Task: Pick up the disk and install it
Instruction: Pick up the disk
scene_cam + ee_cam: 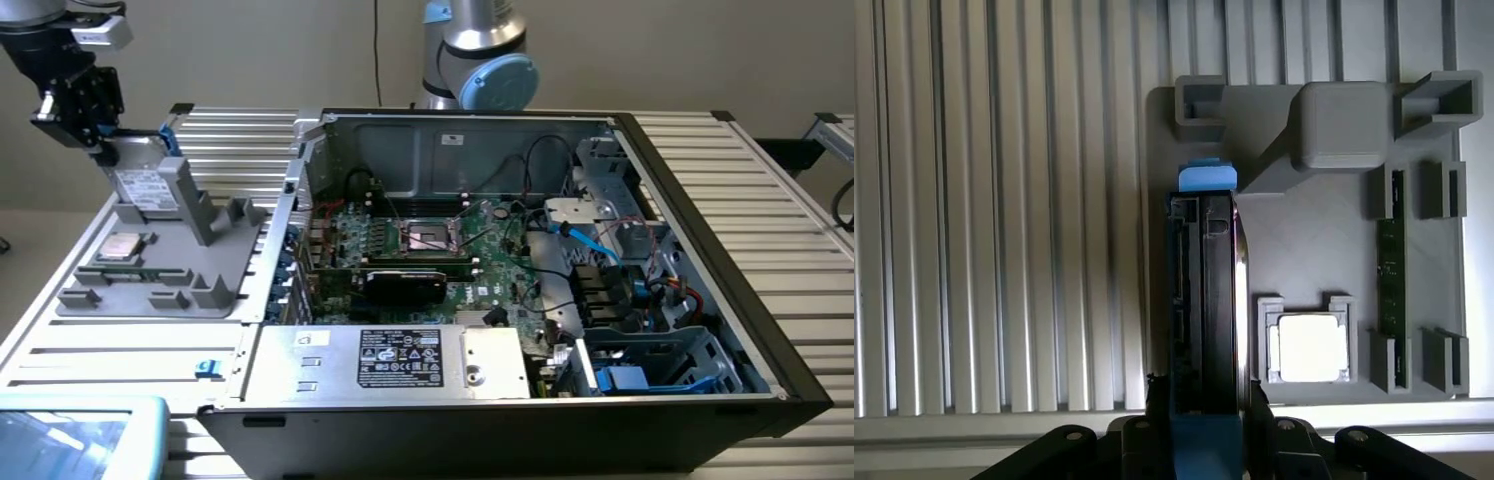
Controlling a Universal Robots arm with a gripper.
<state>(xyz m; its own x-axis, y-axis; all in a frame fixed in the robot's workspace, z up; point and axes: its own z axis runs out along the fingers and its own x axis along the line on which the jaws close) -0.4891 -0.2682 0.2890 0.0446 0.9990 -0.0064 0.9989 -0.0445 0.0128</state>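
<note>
Holds the disk [144, 190] in the gripper [104, 148], up at the exterior view's left. Jaws set narrow, closed on the two broad faces at the disk's upper end.

Stands upright, white label turned toward the exterior camera, a bright blue piece at the upper right corner. Leans close by a tall grey post of the tray [160, 290]. Lower end down at tray level; seated there or just clear of it, cannot tell.

From the wrist, seen edge-on: a dark narrow slab [1204, 290] with a blue tab at the far end and more blue down between the fingers [1142, 440].

On the same tray, near the disk but apart from it: a small square silver chip [120, 247] in a low grey frame. Past the chip, a green memory stick [1394, 240] on edge in a slot.

Under the tray, a ribbed metal table [747, 200].

To the exterior view's right of the tray, well apart from the gripper: an open computer case [787, 370], lid off, green board exposed. Across the middle, a black card [407, 285]. Along the near edge, a grey box [300, 365] with a black-and-white sticker. In the near right corner, a drive cage [654, 365] with blue parts.

Behind the case, the arm [474, 50], silver and pale blue.
</note>
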